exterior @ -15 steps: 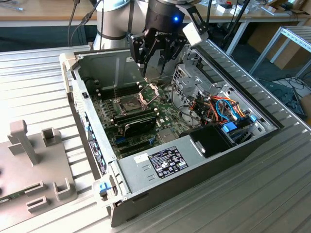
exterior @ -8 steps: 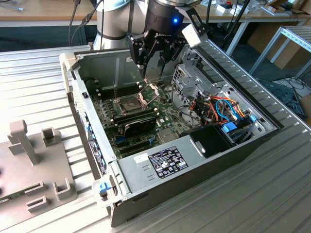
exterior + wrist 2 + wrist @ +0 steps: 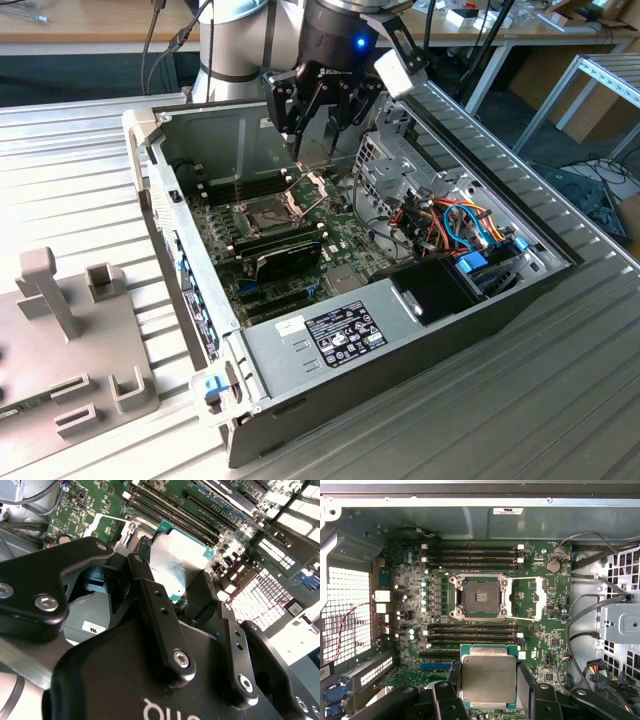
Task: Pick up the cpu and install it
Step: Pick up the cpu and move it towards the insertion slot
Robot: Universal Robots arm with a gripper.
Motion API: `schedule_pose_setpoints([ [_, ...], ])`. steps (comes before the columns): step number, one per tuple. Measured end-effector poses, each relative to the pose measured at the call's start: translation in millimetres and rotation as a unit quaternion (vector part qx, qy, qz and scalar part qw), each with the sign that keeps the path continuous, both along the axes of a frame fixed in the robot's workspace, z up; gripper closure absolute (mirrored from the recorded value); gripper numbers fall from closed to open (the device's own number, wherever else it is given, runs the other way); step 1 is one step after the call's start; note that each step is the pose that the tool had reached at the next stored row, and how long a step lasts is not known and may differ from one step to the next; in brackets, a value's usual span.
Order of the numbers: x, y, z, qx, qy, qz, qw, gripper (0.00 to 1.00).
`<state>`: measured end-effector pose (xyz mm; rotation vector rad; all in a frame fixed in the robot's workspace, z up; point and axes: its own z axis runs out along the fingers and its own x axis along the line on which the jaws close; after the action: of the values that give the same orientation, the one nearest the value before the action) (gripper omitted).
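Observation:
The cpu [image 3: 487, 677], a flat square chip with a dull silver top and a green rim, hangs between my gripper's [image 3: 489, 681] black fingers [image 3: 525, 680], which are shut on its two opposite edges. It hovers above the motherboard, a little short of the socket [image 3: 481, 597]. The socket lies bare, with its hinged metal frame [image 3: 527, 598] swung open beside it. In the second wrist view the cpu [image 3: 177, 562] sits tilted in the gripper [image 3: 175, 587]. In the exterior view my gripper [image 3: 320, 145] hangs inside the open computer case, just behind the socket [image 3: 268, 212].
Long black memory slots [image 3: 470, 552] run on both sides of the socket. The case walls [image 3: 150, 160] stand around the board. A power supply [image 3: 340, 335] and a bundle of coloured cables [image 3: 460, 225] lie toward the exterior view's right. A grey fixture [image 3: 60, 300] stands outside the case.

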<state>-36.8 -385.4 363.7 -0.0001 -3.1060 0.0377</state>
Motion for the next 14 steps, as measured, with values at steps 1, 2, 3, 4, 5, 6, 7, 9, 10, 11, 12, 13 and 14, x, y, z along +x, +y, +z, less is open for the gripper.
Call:
schedule_pose_setpoints([
  [1,-0.1,0.1,-0.1,0.0000,0.0000,0.000,1.00000,0.46],
  [2,-0.2,0.8,-0.5,0.0002,-0.0001,0.000,1.00000,0.46],
  [3,-0.1,1.7,-0.9,0.0000,0.0000,0.000,1.00000,0.46],
  [4,-0.1,2.7,-1.7,0.0000,0.0000,0.000,1.00000,0.46],
  [5,-0.1,3.8,-2.6,0.0000,0.0000,0.000,1.00000,0.46],
  [6,-0.1,5.2,-3.9,0.0001,0.0000,0.000,1.00000,0.46],
  [7,-0.2,6.7,-5.3,0.0000,0.0000,0.000,1.00000,0.46],
  [9,-0.3,10.4,-9.7,-0.0001,0.0001,0.000,1.00000,0.46],
  [10,-0.3,12.0,-11.6,0.0000,0.0001,0.000,1.00000,0.46],
  [11,-0.4,13.8,-13.3,0.0000,0.0002,0.000,1.00000,0.46],
  [12,-0.5,15.8,-15.1,0.0001,0.0001,0.000,1.00000,0.46],
  [13,-0.7,18.5,-17.0,0.0000,0.0002,0.000,1.00000,0.46],
  [14,-0.9,21.0,-18.9,0.0000,0.0002,0.000,1.00000,0.46],
])
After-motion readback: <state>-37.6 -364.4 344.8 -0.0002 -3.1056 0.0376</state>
